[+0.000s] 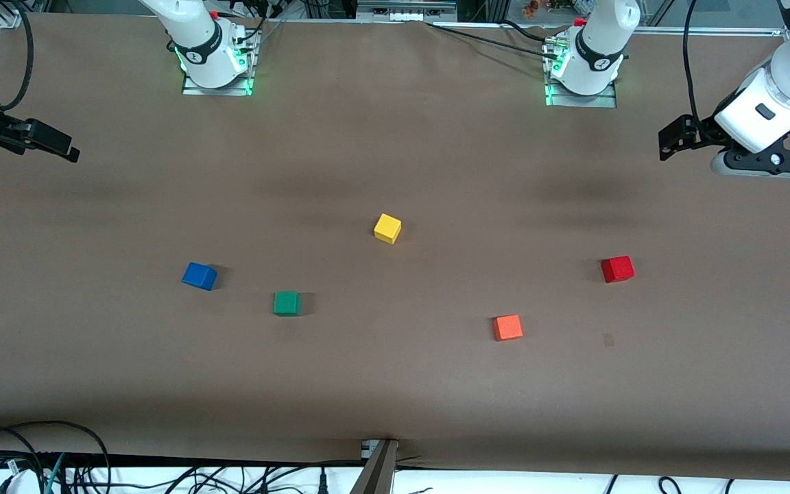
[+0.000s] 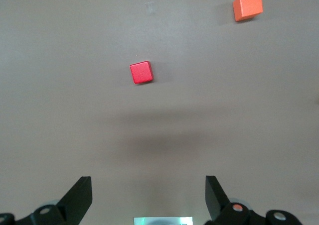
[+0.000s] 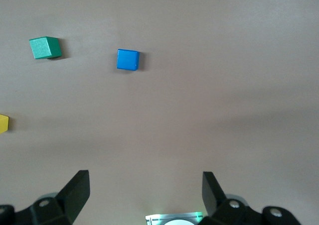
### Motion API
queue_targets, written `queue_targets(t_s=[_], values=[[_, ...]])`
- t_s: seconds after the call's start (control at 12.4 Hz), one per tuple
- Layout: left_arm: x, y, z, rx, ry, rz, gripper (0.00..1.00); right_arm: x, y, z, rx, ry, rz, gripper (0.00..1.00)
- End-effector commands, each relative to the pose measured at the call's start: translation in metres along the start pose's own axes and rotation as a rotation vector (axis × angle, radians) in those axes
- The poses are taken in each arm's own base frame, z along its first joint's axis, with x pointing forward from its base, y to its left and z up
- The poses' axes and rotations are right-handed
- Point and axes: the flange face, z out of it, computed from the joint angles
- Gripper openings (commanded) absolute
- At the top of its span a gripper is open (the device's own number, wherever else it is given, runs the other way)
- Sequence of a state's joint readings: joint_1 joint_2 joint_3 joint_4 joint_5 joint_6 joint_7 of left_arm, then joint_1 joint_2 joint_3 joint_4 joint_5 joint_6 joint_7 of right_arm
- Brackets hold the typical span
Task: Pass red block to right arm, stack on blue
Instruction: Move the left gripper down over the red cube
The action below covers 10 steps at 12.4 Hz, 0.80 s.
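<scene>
Five coloured cubes lie scattered on the brown desk [image 1: 395,384] as both arms hang raised at its ends, nothing yet grasped. The red block [image 1: 617,269] sits toward the left arm's end, at about four o'clock from the yellow cube [image 1: 387,228], with the orange cube [image 1: 507,327] near it and closer to the front camera. The blue block [image 1: 199,276] rests toward the right arm's end, at about eight o'clock from the yellow cube, the green cube [image 1: 286,302] beside it at roughly four o'clock.

The left gripper [image 2: 148,197] hovers high over the desk's edge at its own end, fingers spread wide and empty; its wrist view shows the red block ahead at twelve o'clock, well clear of the fingertips. The right gripper [image 3: 145,194] waits over its end of the desk, likewise wide and empty, the blue block in its view.

The step in hand appears to be the left arm's reach for the red block. Done well, that likely means centring over the cube, squaring the fingers to two flat faces, descending straight, and gripping the block's upper part so that enough stays exposed for the right gripper to take at the handover.
</scene>
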State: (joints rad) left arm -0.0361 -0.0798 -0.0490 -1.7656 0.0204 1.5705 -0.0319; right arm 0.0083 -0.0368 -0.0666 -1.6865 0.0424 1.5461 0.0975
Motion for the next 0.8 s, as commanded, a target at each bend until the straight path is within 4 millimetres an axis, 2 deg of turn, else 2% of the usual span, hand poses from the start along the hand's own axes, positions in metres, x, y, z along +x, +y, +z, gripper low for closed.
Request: queue_targets(t_s=[0.0,0.16,0.4,0.48,0.56,0.72], values=[[0.003,-0.002,0.008,0.010,-0.020,0.015,1.00,0.000,0.000,-0.005,0.014,-0.003,-0.013,1.00],[0.006,-0.003,0.008,0.011,-0.015,0.015,1.00,0.000,0.000,-0.005,0.014,-0.003,-0.013,1.00],[0.031,-0.003,0.021,0.007,-0.035,0.016,1.00,0.000,0.000,-0.005,0.014,-0.003,-0.013,1.00],[0.039,-0.003,0.018,0.006,-0.032,0.007,1.00,0.000,0.000,-0.005,0.014,-0.003,-0.013,1.00],[0.043,-0.004,0.025,0.006,-0.055,0.001,1.00,0.000,0.000,-0.005,0.014,-0.003,-0.013,1.00],[0.044,-0.008,0.025,-0.008,-0.054,-0.004,1.00,0.000,0.000,-0.005,0.014,-0.003,-0.013,1.00]])
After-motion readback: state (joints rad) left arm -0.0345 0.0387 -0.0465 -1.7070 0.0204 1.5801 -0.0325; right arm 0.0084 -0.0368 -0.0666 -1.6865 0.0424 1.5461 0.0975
